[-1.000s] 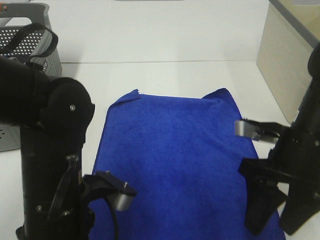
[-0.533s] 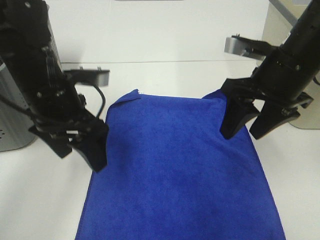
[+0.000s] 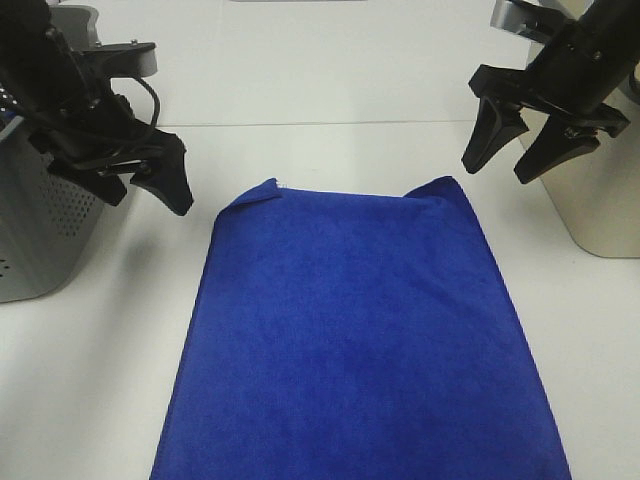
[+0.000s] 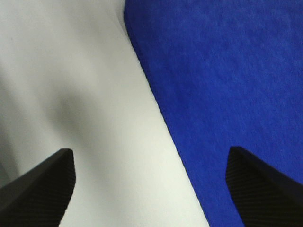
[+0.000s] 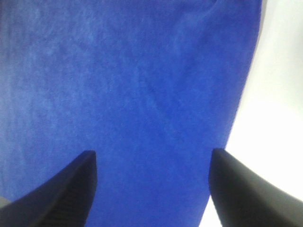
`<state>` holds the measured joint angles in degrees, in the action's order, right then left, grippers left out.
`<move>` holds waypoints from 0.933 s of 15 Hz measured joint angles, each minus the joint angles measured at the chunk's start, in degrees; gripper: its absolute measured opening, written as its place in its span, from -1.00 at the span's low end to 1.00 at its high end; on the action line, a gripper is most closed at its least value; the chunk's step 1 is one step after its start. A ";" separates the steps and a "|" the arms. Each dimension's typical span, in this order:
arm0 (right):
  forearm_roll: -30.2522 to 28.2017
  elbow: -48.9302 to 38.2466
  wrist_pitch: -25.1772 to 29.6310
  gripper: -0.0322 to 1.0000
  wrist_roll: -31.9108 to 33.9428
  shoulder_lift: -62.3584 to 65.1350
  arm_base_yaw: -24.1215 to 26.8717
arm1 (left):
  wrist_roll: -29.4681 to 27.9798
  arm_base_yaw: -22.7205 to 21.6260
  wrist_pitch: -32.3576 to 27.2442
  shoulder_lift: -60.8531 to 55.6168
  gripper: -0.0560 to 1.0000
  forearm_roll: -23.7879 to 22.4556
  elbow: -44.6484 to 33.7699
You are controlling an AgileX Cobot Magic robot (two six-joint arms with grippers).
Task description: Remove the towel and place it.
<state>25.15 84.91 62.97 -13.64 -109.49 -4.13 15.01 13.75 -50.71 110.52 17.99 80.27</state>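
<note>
White table (image 3: pixel 330 90): towel (image 3: pixel 360 330) lies flat; left gripper (image 3: pixel 145 195) and right gripper (image 3: pixel 497 170), jaws apart, have risen off it, heading for its far corners to grip it.

The towel (image 3: pixel 360 330) runs off the picture at 6 o'clock. The grey basket (image 3: pixel 50 230) at 9 o'clock is cut off, partly behind the left arm (image 3: pixel 60 80). Wrist views look blurry.

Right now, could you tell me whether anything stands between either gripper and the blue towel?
Nothing visible does. The royal-blue plush towel lies spread on the white table with nothing on top. The left gripper and right gripper hang open near its far corners, not touching it; wrist views show only towel and table.
</note>
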 joint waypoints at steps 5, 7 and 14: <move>-2.29 12.78 0.52 0.36 0.29 -8.65 0.17 | 0.00 0.00 1.43 10.26 0.64 0.06 12.09; -4.01 18.45 0.52 0.36 0.29 -13.35 0.17 | -0.17 0.00 1.43 14.95 0.64 0.06 17.93; -7.68 32.49 0.69 0.36 0.52 -27.04 0.17 | -6.70 0.00 -5.04 30.19 0.64 2.12 36.90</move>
<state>17.48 117.40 63.66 -13.12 -136.54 -3.95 8.31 13.75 -55.75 140.72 20.11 117.17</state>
